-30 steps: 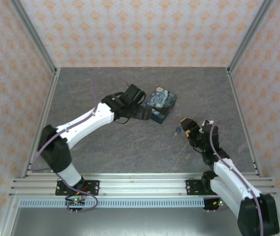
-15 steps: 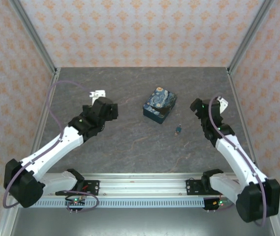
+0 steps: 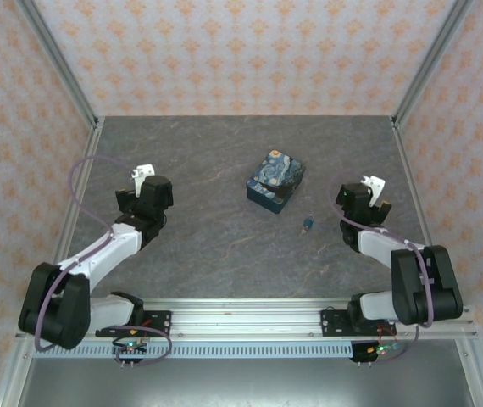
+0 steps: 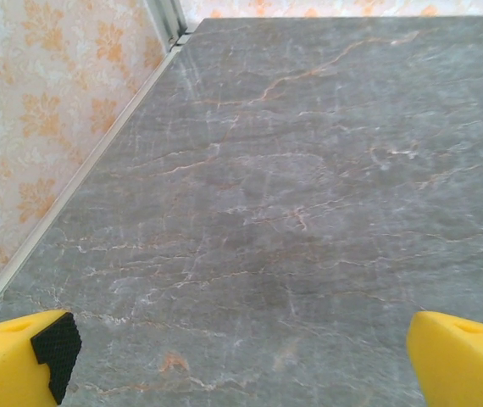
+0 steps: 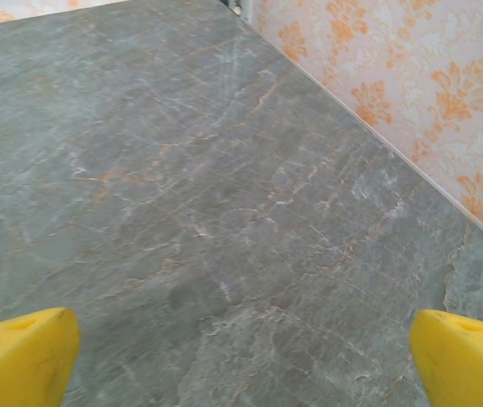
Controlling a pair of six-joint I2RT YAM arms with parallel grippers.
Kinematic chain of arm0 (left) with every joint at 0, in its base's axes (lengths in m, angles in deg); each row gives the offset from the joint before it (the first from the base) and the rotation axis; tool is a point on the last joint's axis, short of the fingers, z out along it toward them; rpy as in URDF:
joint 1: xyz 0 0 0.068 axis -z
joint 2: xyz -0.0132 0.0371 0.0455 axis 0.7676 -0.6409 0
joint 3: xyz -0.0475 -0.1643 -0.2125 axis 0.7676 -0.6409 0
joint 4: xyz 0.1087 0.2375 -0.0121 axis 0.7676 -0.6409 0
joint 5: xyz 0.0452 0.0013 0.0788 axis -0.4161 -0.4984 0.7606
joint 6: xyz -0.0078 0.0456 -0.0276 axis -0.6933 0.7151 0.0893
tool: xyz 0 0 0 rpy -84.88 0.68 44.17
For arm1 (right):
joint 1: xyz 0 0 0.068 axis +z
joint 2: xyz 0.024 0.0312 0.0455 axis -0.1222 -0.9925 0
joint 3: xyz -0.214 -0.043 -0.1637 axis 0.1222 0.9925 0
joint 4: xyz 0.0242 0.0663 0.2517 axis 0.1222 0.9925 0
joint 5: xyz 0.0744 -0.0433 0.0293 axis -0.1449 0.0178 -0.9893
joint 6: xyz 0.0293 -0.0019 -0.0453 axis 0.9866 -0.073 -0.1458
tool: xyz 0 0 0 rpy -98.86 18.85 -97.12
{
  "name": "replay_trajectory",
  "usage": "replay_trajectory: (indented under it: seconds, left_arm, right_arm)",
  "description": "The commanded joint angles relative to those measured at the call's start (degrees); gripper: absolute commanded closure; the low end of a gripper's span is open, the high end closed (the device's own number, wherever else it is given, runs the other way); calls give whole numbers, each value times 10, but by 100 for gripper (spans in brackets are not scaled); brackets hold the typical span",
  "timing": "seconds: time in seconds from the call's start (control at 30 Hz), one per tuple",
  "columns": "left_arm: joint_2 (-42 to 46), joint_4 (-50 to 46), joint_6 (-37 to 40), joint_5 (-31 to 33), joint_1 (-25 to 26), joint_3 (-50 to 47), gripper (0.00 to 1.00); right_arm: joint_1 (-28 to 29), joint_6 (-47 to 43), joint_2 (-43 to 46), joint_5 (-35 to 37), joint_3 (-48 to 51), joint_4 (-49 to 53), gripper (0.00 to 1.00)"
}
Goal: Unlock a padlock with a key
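Note:
The box point(image 3: 275, 179), a flat block printed with a blue and yellow starry-night painting, lies on the grey stone table just right of centre. The padlock point(image 3: 307, 225), tiny and blue, lies a little in front and to the right of it. My left gripper point(image 3: 146, 188) is drawn back at the left, well away from both, and stands open with yellow fingertips point(image 4: 21, 356) wide apart over bare table. My right gripper point(image 3: 362, 197) sits right of the padlock, also open, with nothing between its yellow fingertips point(image 5: 21, 352).
Patterned orange walls and aluminium frame posts point(image 3: 63, 76) close in the table on three sides. The left wall's foot point(image 4: 80, 182) runs near my left gripper and the right wall's foot point(image 5: 377, 144) near my right gripper. A rail point(image 3: 241, 318) spans the near edge.
Both arms have pulled back from the middle: the left withdrew left, the right left the padlock on the table and folded back right. Box and padlock lie still.

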Motion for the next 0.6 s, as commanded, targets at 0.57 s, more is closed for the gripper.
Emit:
replay_trajectory:
  seconds: [0.57]
  left_arm:
    - [-143, 395, 94, -211, -110, -117, 0]
  right_arm:
    - [-43, -60, -103, -231, 16, -209, 1]
